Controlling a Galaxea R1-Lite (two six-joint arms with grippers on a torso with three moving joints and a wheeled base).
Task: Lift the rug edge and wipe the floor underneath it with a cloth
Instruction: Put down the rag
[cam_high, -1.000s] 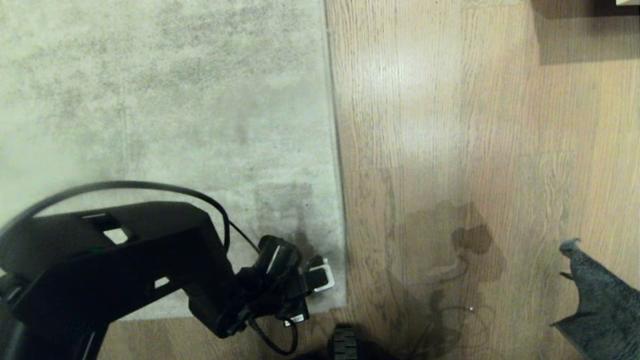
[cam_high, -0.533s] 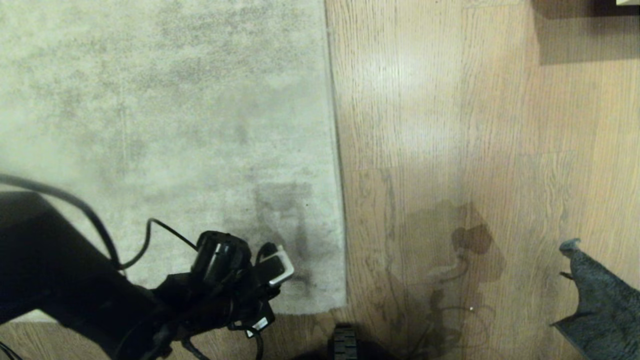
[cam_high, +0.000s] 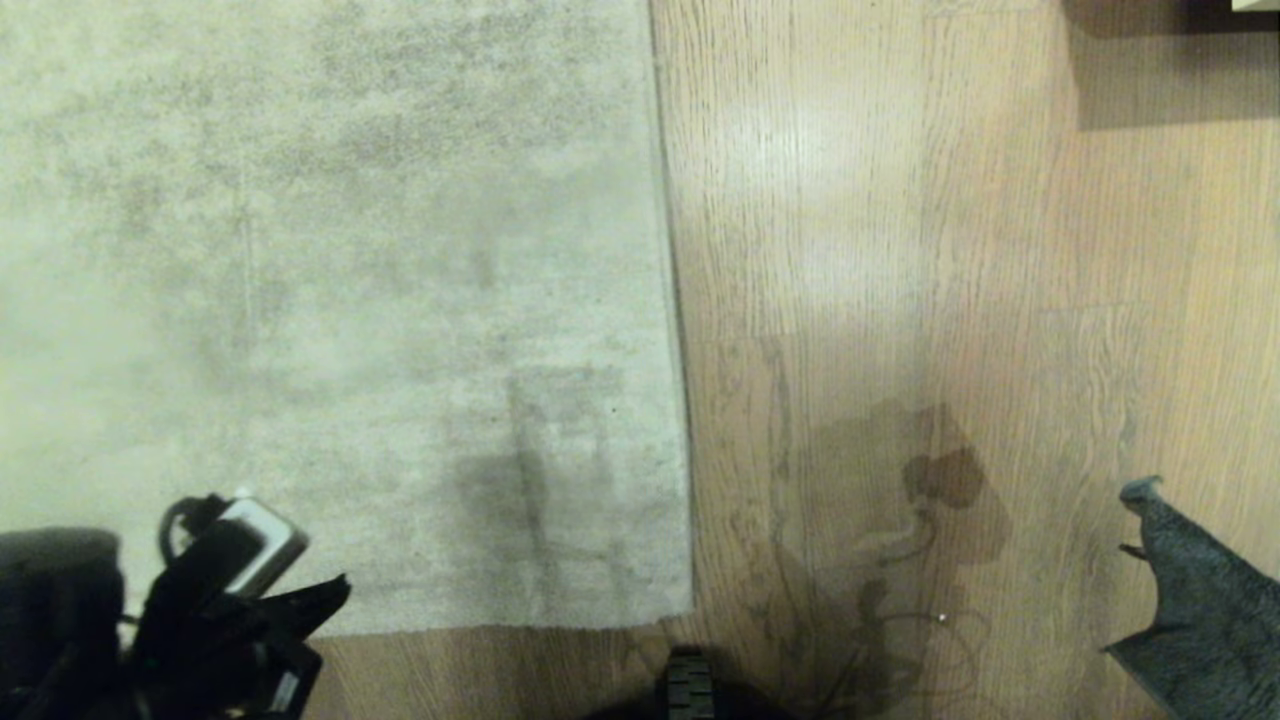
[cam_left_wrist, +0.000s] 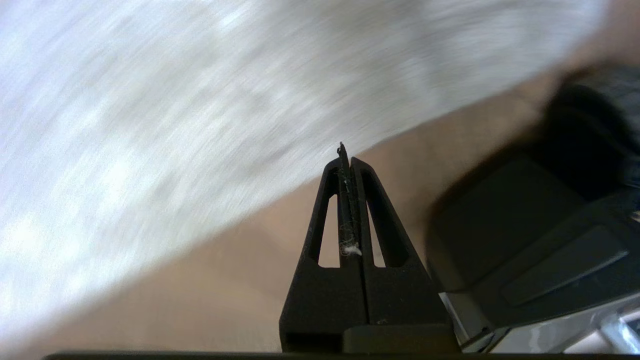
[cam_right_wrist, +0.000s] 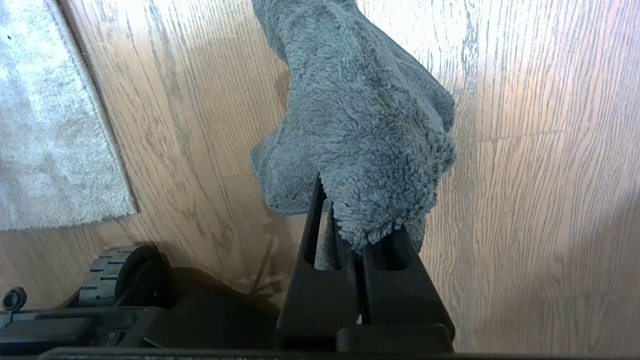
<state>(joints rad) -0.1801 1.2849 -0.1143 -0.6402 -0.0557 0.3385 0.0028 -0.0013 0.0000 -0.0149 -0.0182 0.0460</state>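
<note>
Fuzzy cloth (cam_right_wrist: 360, 125); glossy wood floor (cam_high: 950, 250)

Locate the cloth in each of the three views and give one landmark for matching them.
Head view: the cloth is at the lower right edge, over the floor, partly cut off.
Left wrist view: a dark grey blur at the upper right edge may be the cloth; too blurred to tell.
Right wrist view: it fills the centre, clamped in the right claw.
Shared landmark: the rug corner, at; its edge crosses the left wrist view.
</note>
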